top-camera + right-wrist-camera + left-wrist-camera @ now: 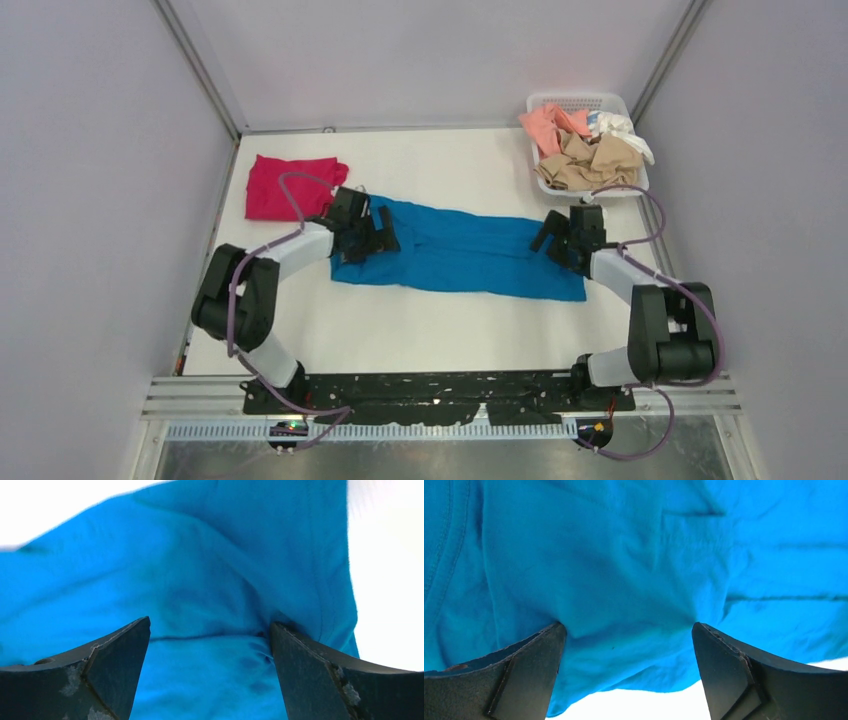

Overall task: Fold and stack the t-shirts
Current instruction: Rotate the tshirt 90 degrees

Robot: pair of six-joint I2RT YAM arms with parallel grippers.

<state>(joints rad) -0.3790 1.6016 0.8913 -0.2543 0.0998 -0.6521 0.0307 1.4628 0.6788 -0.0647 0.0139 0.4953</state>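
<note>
Here, in the overhead view, a bright teal-blue t-shirt (460,250) lies in a long, loosely folded band across the middle of the white table (420,335), running from centre-left to centre-right and dipping slightly toward the right. Your left gripper (372,235) rests over the shirt's left end and your right gripper (553,240) over its right end, with both arms reaching in from the bottom corners of the frame. In the left wrist view, the jaws stand wide apart near the bottom of the frame. Their tips press against the blue cloth, which puckers into soft creases between them, and a sliver of white table shows below the hem. In the right wrist view, the jaws are likewise spread wide, with blue cloth filling the gap between them. One fold gathers against the right-hand tip, and bright table shows along the top and right edges. Neither gripper is clamped on the cloth. A magenta-red t-shirt (290,185) lies folded at the upper left, just beyond the left gripper. At the upper right, a white basket (578,100) holds a crumpled peach shirt (550,125), a tan shirt (595,162) and a white shirt (617,125).
</note>
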